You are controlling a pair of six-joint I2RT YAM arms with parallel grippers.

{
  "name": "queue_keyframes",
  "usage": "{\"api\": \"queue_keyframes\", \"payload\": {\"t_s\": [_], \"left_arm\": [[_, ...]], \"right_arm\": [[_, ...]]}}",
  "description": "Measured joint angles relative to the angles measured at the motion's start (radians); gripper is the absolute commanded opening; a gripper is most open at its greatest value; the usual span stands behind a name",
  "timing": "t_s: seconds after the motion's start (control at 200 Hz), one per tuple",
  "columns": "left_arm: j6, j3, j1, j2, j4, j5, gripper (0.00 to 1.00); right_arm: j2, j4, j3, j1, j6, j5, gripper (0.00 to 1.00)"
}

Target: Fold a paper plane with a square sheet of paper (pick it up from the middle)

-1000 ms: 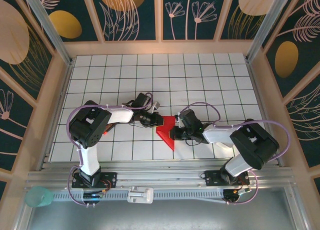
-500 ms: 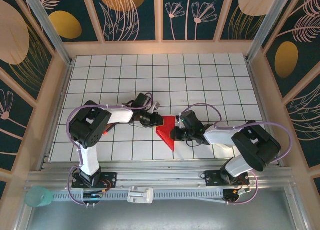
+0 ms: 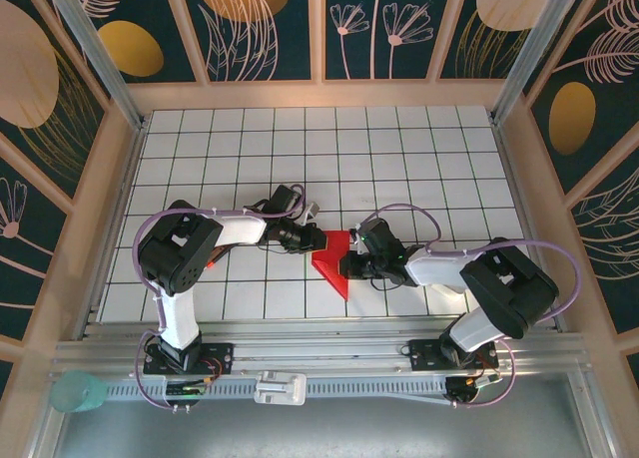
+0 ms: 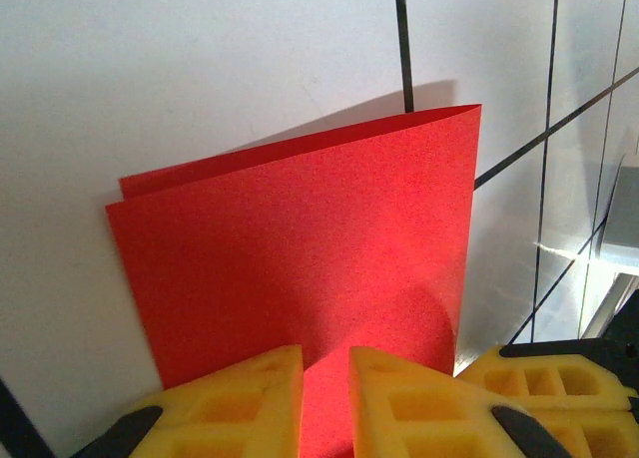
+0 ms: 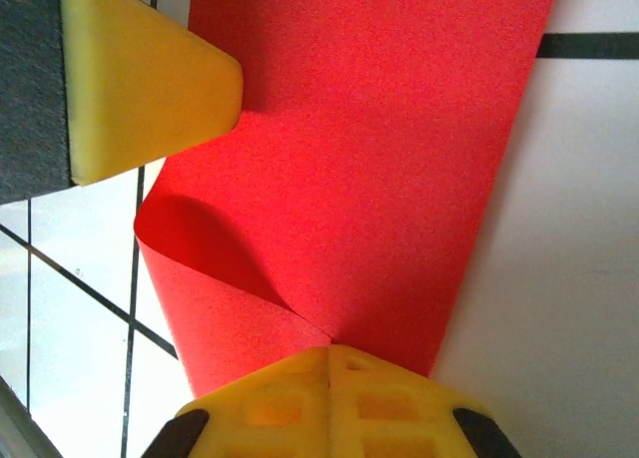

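The square sheet of paper (image 3: 333,260) is bright red and folded over on itself, lying on the white grid table near the front middle. In the left wrist view the paper (image 4: 300,248) shows two layers, with the fold at the far right. My left gripper (image 3: 321,240) rests on its left edge, fingers (image 4: 250,393) narrowly apart with red paper in the gap. My right gripper (image 3: 349,266) is shut on the paper's right side. In the right wrist view a flap of the paper (image 5: 369,159) curls up into the right gripper's (image 5: 330,353) closed tips. A left finger (image 5: 150,79) sits on the far edge.
The white grid table (image 3: 399,149) stretches behind the paper. Wooden frame walls with patterned panels close it in on three sides. A teal cup (image 3: 78,390) stands by the metal rail at the front left.
The right forearm swayed slightly and came back. Paper and both grippers stay where they were.
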Motion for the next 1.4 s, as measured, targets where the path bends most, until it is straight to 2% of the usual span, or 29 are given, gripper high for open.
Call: {"api": "queue_keyframes", "payload": {"t_s": [0.445,0.821,1.021,1.121,1.271,1.321,1.401], "left_arm": [[0.000,0.001,0.000,0.000,0.000,0.001,0.23],[-0.031,0.035,-0.001,-0.003,-0.004,-0.019,0.36],[-0.061,0.039,-0.001,-0.079,-0.003,-0.021,0.39],[-0.087,-0.006,-0.001,-0.166,0.033,-0.029,0.26],[-0.164,-0.209,-0.014,-0.352,0.129,-0.032,0.05],[-0.194,-0.271,-0.035,-0.385,0.164,-0.034,0.00],[-0.245,-0.346,-0.088,-0.401,0.226,-0.034,0.00]], "right_arm": [[0.003,0.005,-0.001,0.000,-0.003,0.002,0.02],[0.003,0.048,-0.021,0.009,0.019,0.015,0.01],[0.003,0.057,-0.025,0.011,0.020,0.020,0.00],[0.003,0.061,-0.027,0.013,0.023,0.022,0.00],[0.003,0.070,-0.031,0.014,0.035,0.025,0.00],[0.003,0.071,-0.031,0.015,0.040,0.026,0.00],[0.003,0.071,-0.031,0.015,0.044,0.027,0.00]]}}
